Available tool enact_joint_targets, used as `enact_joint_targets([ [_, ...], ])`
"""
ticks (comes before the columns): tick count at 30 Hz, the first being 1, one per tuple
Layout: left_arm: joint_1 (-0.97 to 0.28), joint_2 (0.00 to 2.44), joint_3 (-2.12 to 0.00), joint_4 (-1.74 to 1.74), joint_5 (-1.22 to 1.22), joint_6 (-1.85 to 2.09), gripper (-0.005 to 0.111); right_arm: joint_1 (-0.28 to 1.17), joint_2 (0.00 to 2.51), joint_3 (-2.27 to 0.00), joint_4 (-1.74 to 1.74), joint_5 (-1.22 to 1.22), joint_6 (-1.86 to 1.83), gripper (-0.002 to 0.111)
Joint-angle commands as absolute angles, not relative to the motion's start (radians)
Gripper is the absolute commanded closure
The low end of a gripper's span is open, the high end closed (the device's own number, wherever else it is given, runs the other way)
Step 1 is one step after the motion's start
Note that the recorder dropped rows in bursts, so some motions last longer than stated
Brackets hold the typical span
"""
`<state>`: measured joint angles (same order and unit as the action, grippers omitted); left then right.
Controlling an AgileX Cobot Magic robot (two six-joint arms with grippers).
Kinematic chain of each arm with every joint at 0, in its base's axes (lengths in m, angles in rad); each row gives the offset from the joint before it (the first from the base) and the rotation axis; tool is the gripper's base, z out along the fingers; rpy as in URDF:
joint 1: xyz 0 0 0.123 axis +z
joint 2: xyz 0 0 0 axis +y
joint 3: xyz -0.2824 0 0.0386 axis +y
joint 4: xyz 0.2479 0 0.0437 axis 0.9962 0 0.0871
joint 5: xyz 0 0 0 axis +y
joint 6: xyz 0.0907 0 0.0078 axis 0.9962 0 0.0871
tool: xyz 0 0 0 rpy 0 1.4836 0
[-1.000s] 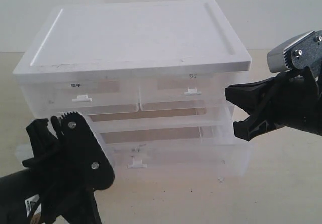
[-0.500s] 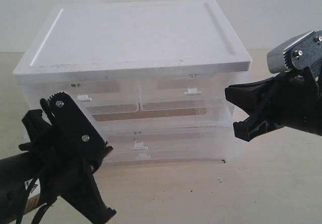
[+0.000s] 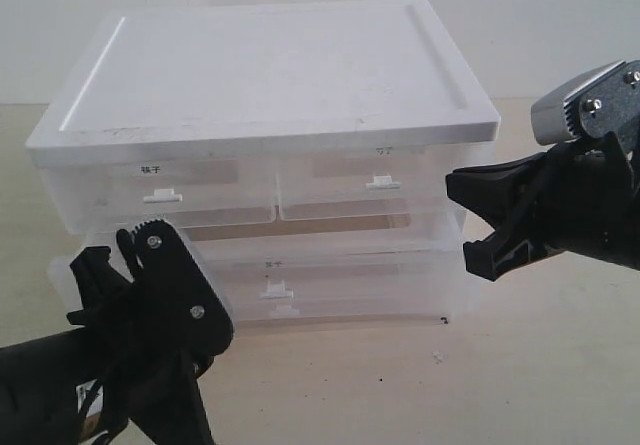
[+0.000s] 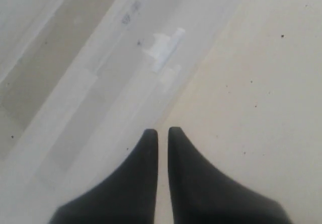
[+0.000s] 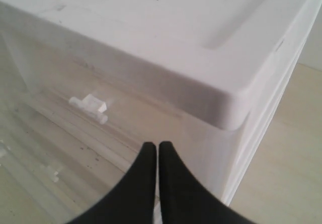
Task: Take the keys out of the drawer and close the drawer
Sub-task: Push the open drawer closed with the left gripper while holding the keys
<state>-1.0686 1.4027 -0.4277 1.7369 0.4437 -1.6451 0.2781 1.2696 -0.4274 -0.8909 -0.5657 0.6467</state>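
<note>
**Drawer pushed in, but no keys in sight**

A second ago the bottom drawer [image 3: 330,285] stuck far out. Now it sits back in the drawer box [image 3: 270,75], and my left gripper [image 4: 162,131] has dropped low in front of it. My right gripper [image 5: 157,144] has not moved and hangs by the box's right corner.

On both grippers the fingers are pressed together with only a thin slit between them. I see nothing held in either one. The keys do not show in any view, so I cannot say where they are.

What could go wrong? The keys may be shut inside, and then the job is only half done. I also cannot tell if the drawer is all the way in. My left gripper is near the small handle [image 3: 272,290], and a careless swing could catch it and pull the drawer out again. The box looks light, so a bump from either arm could push it across the table [image 3: 540,365].

The two top drawers [image 3: 160,200] are shut. Through all three cloudy fronts I see only dull brown, with no key shapes and no blue.
</note>
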Motion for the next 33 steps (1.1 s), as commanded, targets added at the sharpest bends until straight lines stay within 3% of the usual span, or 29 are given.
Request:
enact_joint_targets([
  [1,-1.068,1.461,-0.428,1.744,0.544,-1.646,0.102,0.27,1.268,-0.43,-0.9,-0.569,0.652,0.108],
  [6,-1.068,1.523,-0.474,1.744,0.678,-1.646,0.102,0.27,1.268,-0.43,-0.9,-0.569,0.652,0.108],
  [16,-1.033,1.595,-0.609,1.744,0.678,-1.607,0.102,0.27,1.268,-0.43,-0.9,-0.571,0.652,0.108],
  [33,-1.003,1.598,-0.61,1.744,0.704,-1.627,0.102,0.27,1.268,-0.43,-0.902,-0.571,0.652,0.108],
])
